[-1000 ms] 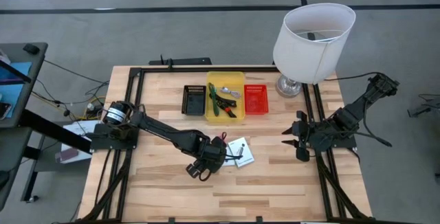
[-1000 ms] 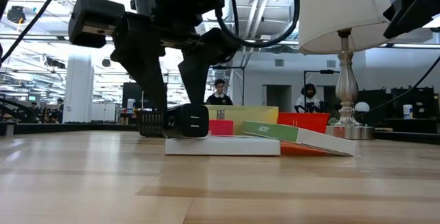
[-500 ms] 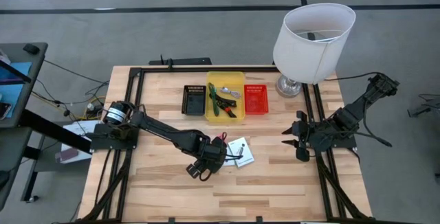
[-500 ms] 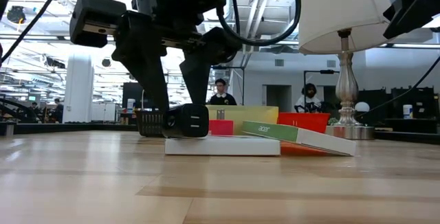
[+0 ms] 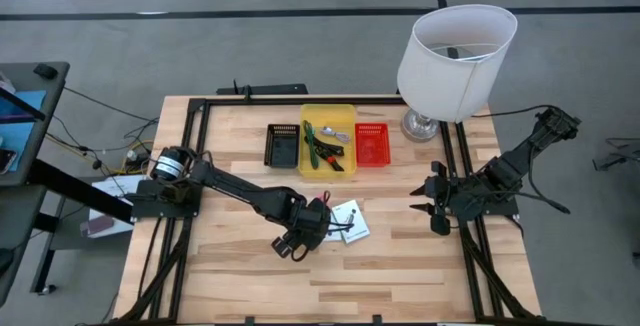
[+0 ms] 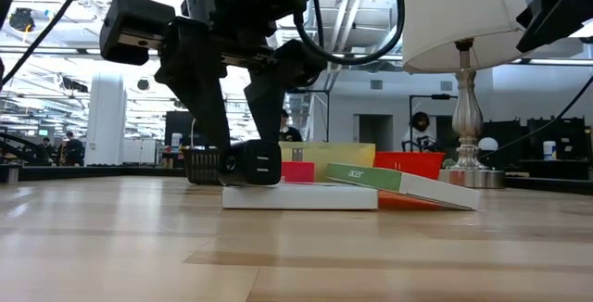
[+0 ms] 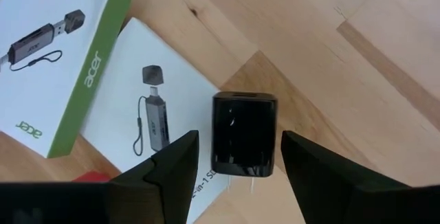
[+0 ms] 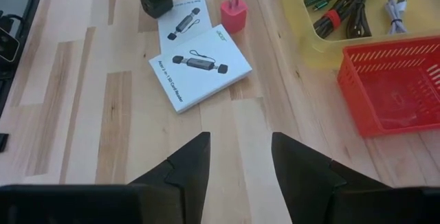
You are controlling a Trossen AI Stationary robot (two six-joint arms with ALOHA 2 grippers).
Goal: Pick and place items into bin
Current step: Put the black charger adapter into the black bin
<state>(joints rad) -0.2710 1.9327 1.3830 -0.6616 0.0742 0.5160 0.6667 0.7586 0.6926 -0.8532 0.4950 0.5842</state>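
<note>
My left gripper [image 7: 239, 141] is open and points down over a black charger plug [image 7: 244, 136]. Its fingers stand on either side of the plug without touching it; the low view shows the same [image 6: 243, 149]. The plug lies partly on a white card box [image 7: 148, 107], next to a second, green-edged one [image 7: 51, 52]. A pink-red cube [image 8: 234, 16] sits beside the boxes [image 8: 199, 66]. The yellow bin [image 5: 345, 116] holds green and red-and-black cables [image 5: 322, 151] and a silver cable [image 8: 397, 7]. My right gripper [image 8: 240, 162] waits open at the table's right edge [image 5: 432, 206].
A black tray [image 5: 282, 146] and a red basket [image 5: 372, 144] flank the yellow bin at the far side. A white lamp [image 5: 455, 51] stands at the far right corner. Bare wood lies near and left of the boxes. People show in the room behind.
My left gripper has come down a little around the black plug, still open. The plug and the boxes have stayed in place.
</note>
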